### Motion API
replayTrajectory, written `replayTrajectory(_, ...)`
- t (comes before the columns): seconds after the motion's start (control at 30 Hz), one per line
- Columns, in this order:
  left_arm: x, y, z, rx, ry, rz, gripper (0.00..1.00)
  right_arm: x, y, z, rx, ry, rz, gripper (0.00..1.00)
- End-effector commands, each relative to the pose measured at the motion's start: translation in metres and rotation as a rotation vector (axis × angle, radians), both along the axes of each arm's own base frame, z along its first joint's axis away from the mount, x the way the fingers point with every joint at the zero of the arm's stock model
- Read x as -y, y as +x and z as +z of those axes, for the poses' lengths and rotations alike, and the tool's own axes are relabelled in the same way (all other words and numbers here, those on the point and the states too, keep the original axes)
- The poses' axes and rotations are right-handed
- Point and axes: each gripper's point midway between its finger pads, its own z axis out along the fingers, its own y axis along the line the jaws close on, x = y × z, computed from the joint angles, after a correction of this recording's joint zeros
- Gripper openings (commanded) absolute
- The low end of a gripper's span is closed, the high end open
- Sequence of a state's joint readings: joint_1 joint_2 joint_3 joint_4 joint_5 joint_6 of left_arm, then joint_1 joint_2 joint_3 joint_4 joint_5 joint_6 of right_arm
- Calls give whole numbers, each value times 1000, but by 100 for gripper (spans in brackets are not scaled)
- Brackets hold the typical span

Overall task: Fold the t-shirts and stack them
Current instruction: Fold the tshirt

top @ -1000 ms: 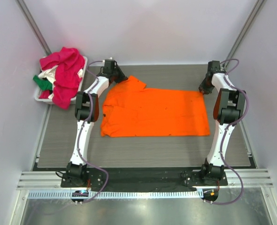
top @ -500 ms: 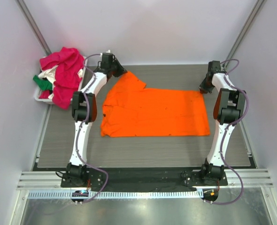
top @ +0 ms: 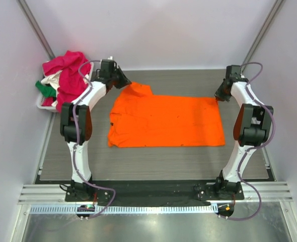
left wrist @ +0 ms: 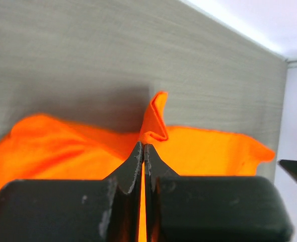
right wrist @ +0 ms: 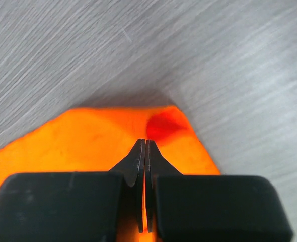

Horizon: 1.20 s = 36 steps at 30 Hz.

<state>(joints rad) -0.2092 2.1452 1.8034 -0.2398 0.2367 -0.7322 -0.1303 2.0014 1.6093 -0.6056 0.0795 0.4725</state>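
Compared with a second back, the left arm is swinging its elbow out toward the left wall. The left gripper is lifting the far-left sleeve of the orange t-shirt up off the desk, so that corner is stretching out into a point. The right arm is bowing its elbow out to the right too, while the right gripper is lifting the shirt's far-right corner. The wrist views are backing this up: both grippers are sitting with fingers pressed together, pinching the shirt, with a thin sliver of orange fabric running between them. On the left a little fold of cloth is poking up just past the fingertips, and on the right the corner is bunching up slightly ahead of the tips. The rest of the shirt is lying spread out flat in the middle of the grey desk, sleeves to the left and hem to the right, with a few small dark specks showing. Over at the far-left edge, the white basket is holding a magenta-pink shirt that's heaping up and spilling over the near rim, with a white shirt and a green shirt peeking out underneath.
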Motion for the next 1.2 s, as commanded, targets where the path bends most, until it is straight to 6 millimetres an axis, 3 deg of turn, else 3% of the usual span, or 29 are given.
replayTrajectory(0.0,-8,-27,23,44,25,-13,0,-4,-9,33,81,-10,12,1)
replayTrajectory(0.27,-24,-98,25,20,73,0,0,-7,-48,31,64,-18,13,1)
replayTrajectory(0.43,-29,-133,29,21,75,4,0,-6,-49,29,65,-11,-4,4)
replayTrajectory(0.47,-29,-138,22,10,85,4,0,-6,-42,33,77,-6,-2,39)
replayTrajectory(0.5,-28,-141,21,5,87,1,0,-7,-37,32,78,-2,3,61)
replayTrajectory(0.53,-29,-142,20,2,86,2,0,-6,-34,28,61,-3,-1,74)
replayTrajectory(0.6,-27,-145,17,-8,87,-4,0,0,-17,24,60,-6,-17,82)
replayTrajectory(0.73,-26,-142,17,-5,89,-7,0,8,12,13,47,-9,-26,81)
replayTrajectory(0.77,-26,-141,17,-3,91,-11,0,10,26,19,70,-12,-28,80)
replayTrajectory(0.8,-25,-140,16,-4,93,-12,0,10,30,4,40,-8,-26,79)
replayTrajectory(0.87,-24,-137,19,4,91,-16,0,13,43,3,44,-7,-26,74)
replayTrajectory(0.9,-24,-136,18,0,93,-18,0,13,45,-11,18,-5,-28,72)
replayTrajectory(1.0,-22,-133,20,2,84,-22,0,14,51,-23,2,-9,-22,67)
replayTrajectory(1.17,-21,-135,20,5,78,-22,0,16,55,-32,-11,-17,-18,60)
